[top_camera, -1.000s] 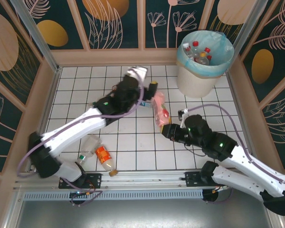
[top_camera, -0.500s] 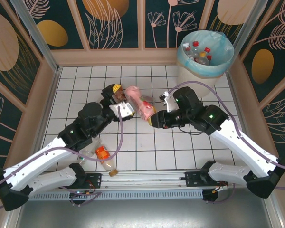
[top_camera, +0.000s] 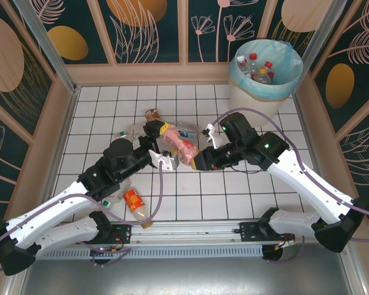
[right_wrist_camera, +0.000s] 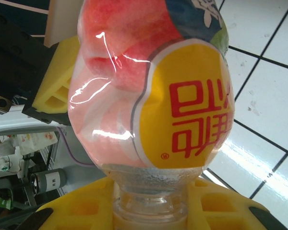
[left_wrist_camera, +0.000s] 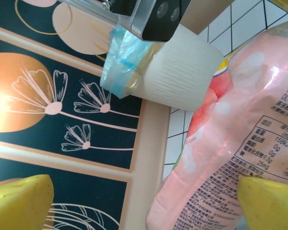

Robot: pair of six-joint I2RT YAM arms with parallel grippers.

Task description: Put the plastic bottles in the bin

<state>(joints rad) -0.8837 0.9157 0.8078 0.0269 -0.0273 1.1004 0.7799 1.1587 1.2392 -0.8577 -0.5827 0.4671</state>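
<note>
Now right hand is clamping the crumpled pink-labelled plastic bottle by its neck; left hand is gaping empty around it, likely a handover, right being nearer the round cream bin.

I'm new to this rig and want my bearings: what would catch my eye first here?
Mid-table, a pink-labelled bottle sits between both grippers: the right gripper is shut on its neck, while the left gripper stands open at its other end. Next comes the cream bin at the far right corner, with several bottles inside, and an orange-labelled bottle lying near the front edge on the left.
</note>
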